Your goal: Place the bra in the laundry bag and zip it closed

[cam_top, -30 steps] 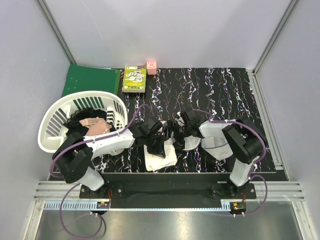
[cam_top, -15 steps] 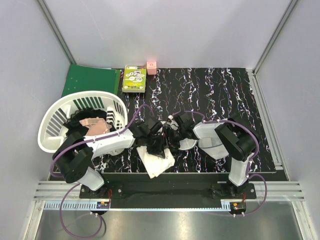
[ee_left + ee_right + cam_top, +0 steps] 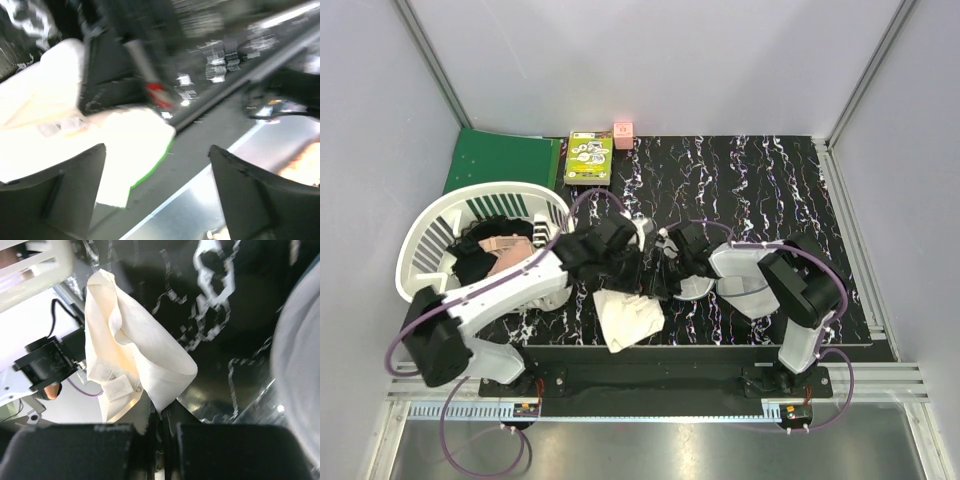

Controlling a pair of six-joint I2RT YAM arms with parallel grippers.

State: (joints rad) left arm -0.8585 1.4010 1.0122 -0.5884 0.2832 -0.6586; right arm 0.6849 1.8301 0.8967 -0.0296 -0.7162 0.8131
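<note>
The laundry bag point(image 3: 628, 318) lies crumpled white on the black marbled table near its front edge. In the right wrist view the laundry bag point(image 3: 135, 340) rises as a folded cone with sewn tags. My right gripper point(image 3: 161, 420) is shut on its lower tip. From above, the right gripper point(image 3: 662, 272) sits just behind the bag. My left gripper point(image 3: 157, 200) is open and empty, hovering over the laundry bag point(image 3: 125, 145); from above, the left gripper point(image 3: 632, 268) is next to the right one. I cannot pick out the bra for sure. Dark fabric point(image 3: 475, 262) lies in the basket.
A white slatted basket point(image 3: 425, 255) at the left holds dark fabric and a pale pink garment point(image 3: 508, 252). A green folder point(image 3: 500, 160), a green box point(image 3: 590, 157) and a small pink cube point(image 3: 623, 134) sit at the back. The table's front edge point(image 3: 215, 95) runs close by.
My left gripper has opened, let go of the laundry bag and drawn up and back. My right gripper has shut on the bag's edge. The bag has slid slightly to the left.
</note>
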